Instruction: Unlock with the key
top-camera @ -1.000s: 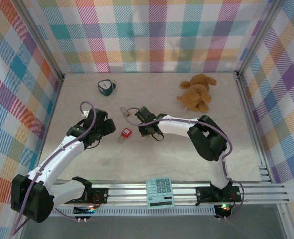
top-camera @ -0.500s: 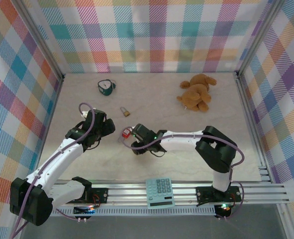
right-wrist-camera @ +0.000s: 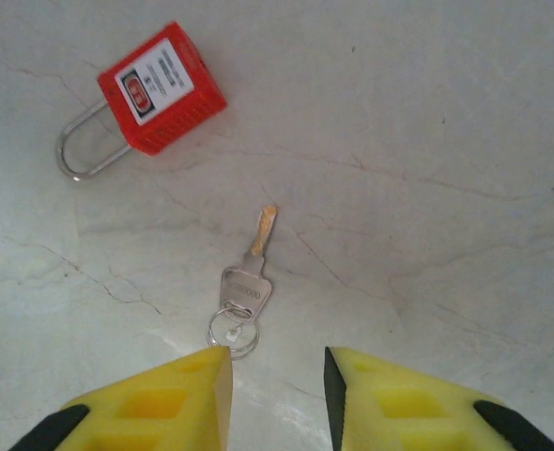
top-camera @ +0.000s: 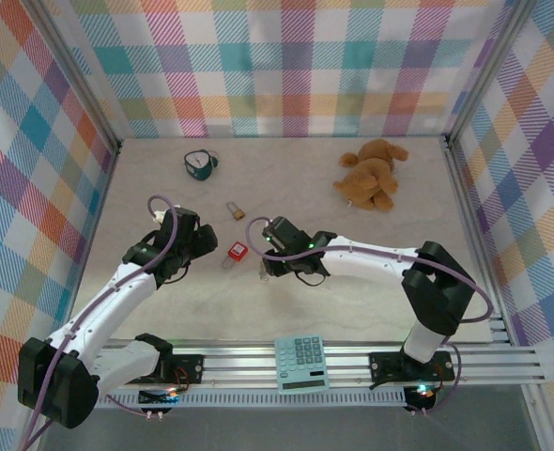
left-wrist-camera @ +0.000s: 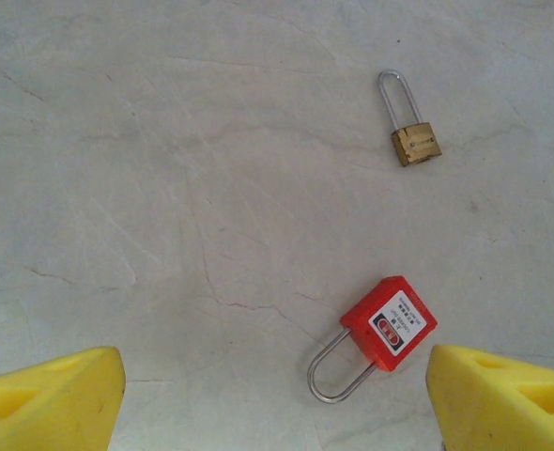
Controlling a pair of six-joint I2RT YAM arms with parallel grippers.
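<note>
Two padlocks on the pale marbled desk [top-camera: 352, 310]: one red block-shaped padlock [top-camera: 237, 251] with a silver shackle, and one small brass padlock [top-camera: 234, 210] with a long silver shackle. One tiny flat metal key [right-wrist-camera: 251, 272], tan-bladed, on one small wire ring. One brown plush teddy bear [top-camera: 371, 176]. One teal push-button calculator [top-camera: 301, 364]. One round teal-and-dark object [top-camera: 200, 163], kind unclear. Two white-and-black robot arms, two yellow-fingered claws: left claw [left-wrist-camera: 277, 399], right claw [right-wrist-camera: 277, 395].

The wrist views' bottom edges are cutting off the left fingers [left-wrist-camera: 52, 399] and the right fingers [right-wrist-camera: 155, 399]. The print on the red padlock [right-wrist-camera: 160, 89] is coming out too small to read.
</note>
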